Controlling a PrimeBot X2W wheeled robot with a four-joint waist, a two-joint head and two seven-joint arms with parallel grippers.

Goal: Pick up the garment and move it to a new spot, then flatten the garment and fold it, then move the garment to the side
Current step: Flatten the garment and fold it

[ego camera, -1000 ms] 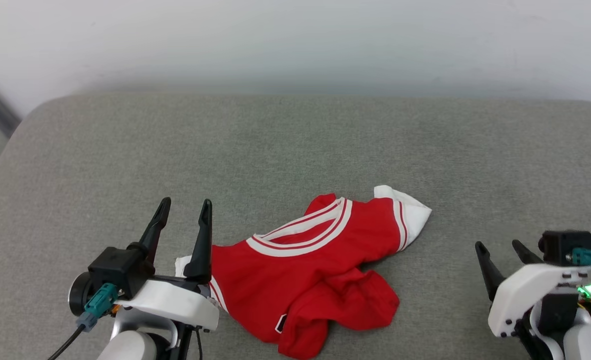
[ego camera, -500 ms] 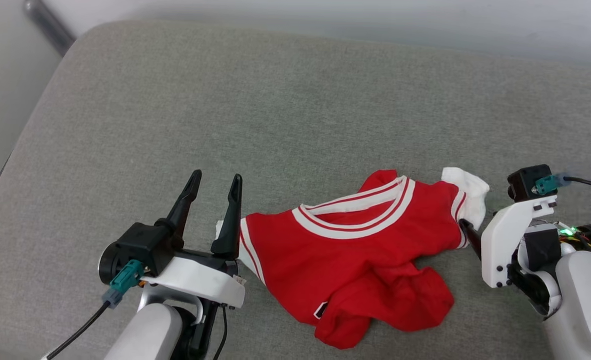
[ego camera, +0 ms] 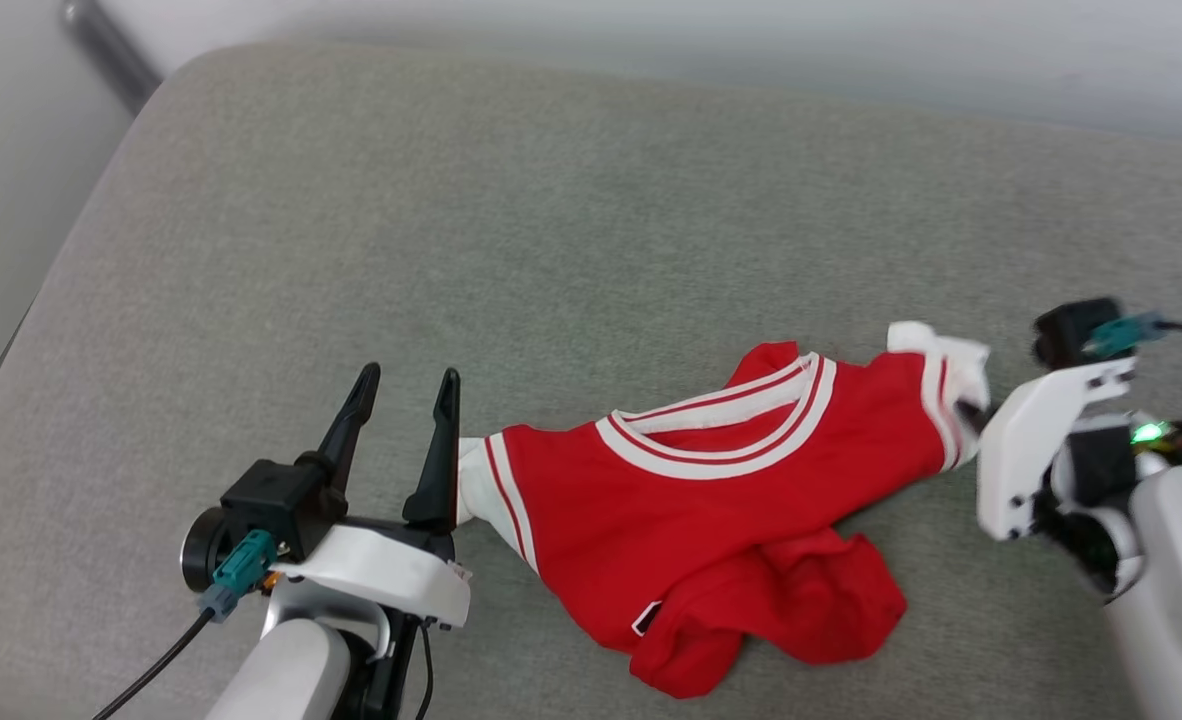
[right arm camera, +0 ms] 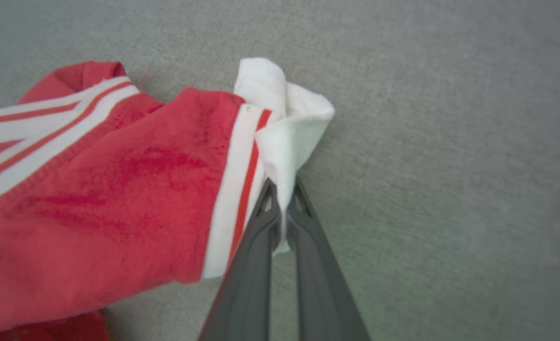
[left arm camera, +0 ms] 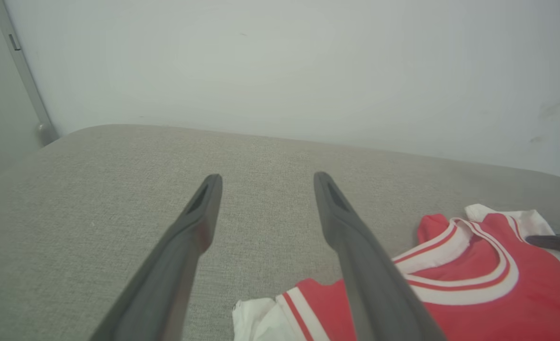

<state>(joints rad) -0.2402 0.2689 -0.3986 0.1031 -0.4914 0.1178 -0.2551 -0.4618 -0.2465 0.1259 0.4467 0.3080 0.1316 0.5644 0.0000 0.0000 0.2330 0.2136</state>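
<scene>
The right pincer (right arm camera: 284,192) is pressed together on the white sleeve (right arm camera: 287,123) of the garment (ego camera: 711,500). In the right wrist view its two dark fingers (right arm camera: 256,265) come up from the bottom middle of the frame, and a fold of the white cloth is pinched between their tips. In the head view this pincer is at the right edge, at middle height. Its white housing (ego camera: 1036,440) points left toward the sleeve, and the pale forearm (ego camera: 1171,600) goes down to the lower right corner.

The left pincer (ego camera: 408,378) is spread wide and holds nothing. It stands in the lower left of the head view, fingers pointing up the frame. The finger nearer the frame's middle is just beside the other white sleeve (ego camera: 471,480); whether it touches, I cannot tell.

The garment lies crumpled on the grey worktop (ego camera: 551,250), in the lower middle of the head view, between the two pincers. Its striped collar (ego camera: 721,440) faces up, and the red lower part is bunched toward the bottom of the frame
</scene>
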